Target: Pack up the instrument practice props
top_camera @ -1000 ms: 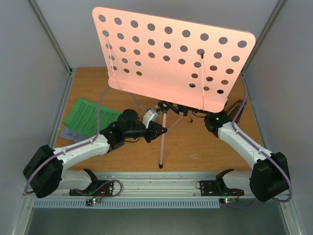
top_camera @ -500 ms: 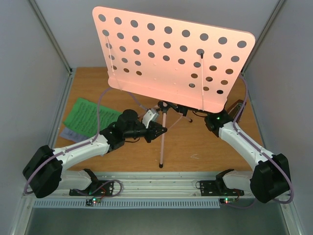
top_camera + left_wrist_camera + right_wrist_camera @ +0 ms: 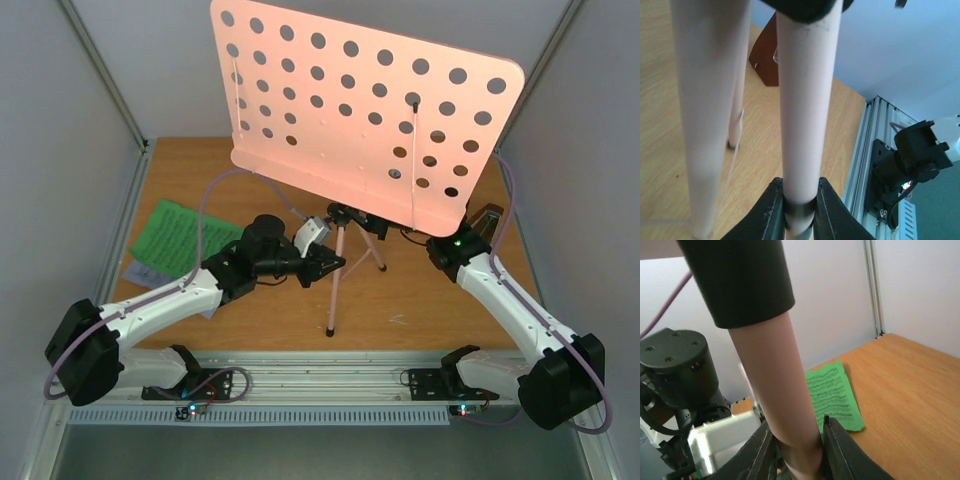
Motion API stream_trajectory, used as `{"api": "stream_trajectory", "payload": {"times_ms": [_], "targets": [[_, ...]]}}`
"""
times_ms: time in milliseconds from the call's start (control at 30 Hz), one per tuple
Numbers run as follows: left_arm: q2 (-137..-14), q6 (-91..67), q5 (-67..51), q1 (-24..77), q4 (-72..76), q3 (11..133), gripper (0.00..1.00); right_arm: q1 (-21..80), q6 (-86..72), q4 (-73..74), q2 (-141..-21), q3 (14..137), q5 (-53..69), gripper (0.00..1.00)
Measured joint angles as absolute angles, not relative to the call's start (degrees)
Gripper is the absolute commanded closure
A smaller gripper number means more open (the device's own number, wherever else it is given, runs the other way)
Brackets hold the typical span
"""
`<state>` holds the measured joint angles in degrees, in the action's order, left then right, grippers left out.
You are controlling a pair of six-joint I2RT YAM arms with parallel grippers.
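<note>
My left gripper [image 3: 799, 199] clamps the pink music stand [image 3: 370, 120] by its front leg, right gripper [image 3: 796, 441] on another tube. The stand's upright on the table [image 3: 430, 300]. Step, I reckon: folding the tripod. Next needs legs drawn in w/o tipping.

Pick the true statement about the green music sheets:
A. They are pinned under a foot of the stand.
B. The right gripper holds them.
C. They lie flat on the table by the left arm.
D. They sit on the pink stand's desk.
C: the green sheets lie flat on the table beside the left arm, while the left gripper and right gripper each clamp a tube of the stand.
</note>
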<state>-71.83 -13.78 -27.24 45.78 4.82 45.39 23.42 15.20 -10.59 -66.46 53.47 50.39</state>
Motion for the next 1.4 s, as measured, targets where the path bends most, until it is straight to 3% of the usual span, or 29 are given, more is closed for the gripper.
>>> {"api": "stream_trajectory", "payload": {"times_ms": [467,767,867,933,1133,1400], "targets": [[-69.6,-13.5,-28.8,45.8,-0.2,48.0,0.99,24.1,14.1,-5.7,-64.8,54.0,47.2,0.95],[-67.5,-13.6,-29.0,45.8,10.0,41.1,0.99,24.9,12.5,-10.5,-63.9,51.2,47.3,0.90],[-67.1,-13.6,-29.1,45.8,13.7,38.9,1.00,25.1,12.5,-10.9,-63.7,50.8,47.5,0.84],[-67.0,-13.7,-29.3,45.8,15.6,37.8,0.99,25.3,12.6,-11.2,-63.4,50.5,47.5,0.74],[-66.7,-12.6,-29.0,45.8,18.1,36.0,1.00,26.2,9.3,-12.7,-62.7,49.6,47.7,0.57],[-66.3,-11.7,-28.1,45.7,19.1,35.2,1.00,27.0,5.5,-18.2,-62.5,48.2,47.5,0.51]]}}
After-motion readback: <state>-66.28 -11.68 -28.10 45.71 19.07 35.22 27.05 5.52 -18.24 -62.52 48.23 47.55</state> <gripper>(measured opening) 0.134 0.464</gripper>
